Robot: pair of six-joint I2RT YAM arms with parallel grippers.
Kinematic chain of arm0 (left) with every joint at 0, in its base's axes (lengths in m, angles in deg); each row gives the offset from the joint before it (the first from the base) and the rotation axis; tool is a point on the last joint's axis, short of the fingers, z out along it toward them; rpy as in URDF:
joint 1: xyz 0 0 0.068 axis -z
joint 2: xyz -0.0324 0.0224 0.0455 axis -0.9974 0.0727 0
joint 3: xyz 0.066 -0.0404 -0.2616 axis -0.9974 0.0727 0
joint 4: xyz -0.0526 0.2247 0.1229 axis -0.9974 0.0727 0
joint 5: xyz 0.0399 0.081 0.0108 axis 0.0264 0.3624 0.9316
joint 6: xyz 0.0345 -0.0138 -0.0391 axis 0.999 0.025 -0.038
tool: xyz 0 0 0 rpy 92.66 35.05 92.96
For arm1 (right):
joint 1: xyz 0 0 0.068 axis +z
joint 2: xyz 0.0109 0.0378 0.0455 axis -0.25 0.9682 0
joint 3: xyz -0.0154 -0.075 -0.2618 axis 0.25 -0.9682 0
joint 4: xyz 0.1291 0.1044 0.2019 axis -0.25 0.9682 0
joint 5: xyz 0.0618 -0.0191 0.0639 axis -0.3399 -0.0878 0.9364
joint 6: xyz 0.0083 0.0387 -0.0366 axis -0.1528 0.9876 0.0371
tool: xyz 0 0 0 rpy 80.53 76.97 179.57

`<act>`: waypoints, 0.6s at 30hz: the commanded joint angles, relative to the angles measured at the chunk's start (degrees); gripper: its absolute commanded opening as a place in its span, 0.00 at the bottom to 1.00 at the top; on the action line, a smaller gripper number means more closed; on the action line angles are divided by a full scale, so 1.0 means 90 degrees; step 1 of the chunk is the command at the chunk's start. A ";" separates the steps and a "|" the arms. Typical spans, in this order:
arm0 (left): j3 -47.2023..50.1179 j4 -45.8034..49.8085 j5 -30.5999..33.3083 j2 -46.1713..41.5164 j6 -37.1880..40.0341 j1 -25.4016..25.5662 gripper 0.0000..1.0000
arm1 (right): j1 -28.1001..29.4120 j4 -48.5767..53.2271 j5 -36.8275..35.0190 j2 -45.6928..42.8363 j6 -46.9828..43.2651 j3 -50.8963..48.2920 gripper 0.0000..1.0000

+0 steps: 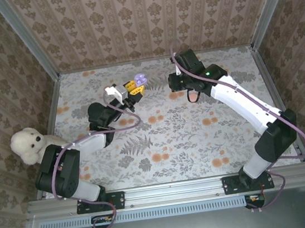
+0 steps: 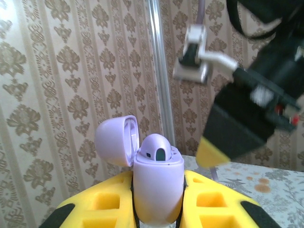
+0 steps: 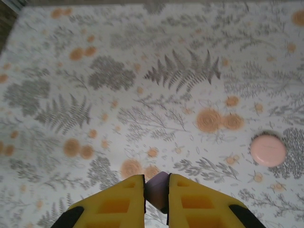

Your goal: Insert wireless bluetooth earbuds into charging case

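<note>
Right up at the lens: yellow fingers (image 2: pixel 107 202) of the left gripper (image 2: pixel 159 192), clamped on either side of the lilac charging case (image 2: pixel 158 183). Case upright, long axis vertical, mouth up, lid (image 2: pixel 116 140) flipped open and leaning off to the left in that wrist view.

Over to the right gripper (image 3: pixel 156 190): closed on a small lilac piece between its fingers, by the look of it the loose earbud (image 3: pixel 156 189). Too tucked in to tell which way its stem lies.

Seen from the left wrist, that gripper up and to the right of the case, near but clearly apart, black body blurred, one yellow tip dipping toward the open mouth. In the case, the seated earbud (image 2: pixel 156 149), dome up, filling the seat on show. Second seat hidden, so no telling exactly where it lies.

Judging by the top view, right arm the one to travel, leftward and down onto the mouth, with the left arm simply the stand.

Underneath, floral counter (image 3: pixel 142 85). Patterned walls (image 1: pixel 145 19) on three sides. White plush toy (image 1: pixel 30 144) at the left edge, well apart from the action. Pink disc (image 3: pixel 268 149) on the counter, off to one side of the right fingers.
</note>
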 commanded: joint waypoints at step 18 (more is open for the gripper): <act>-0.1008 0.0298 -0.0413 0.0576 0.0485 0.0729 0.00 | -0.0096 -0.1134 0.0813 -0.1354 0.0441 0.0297 0.17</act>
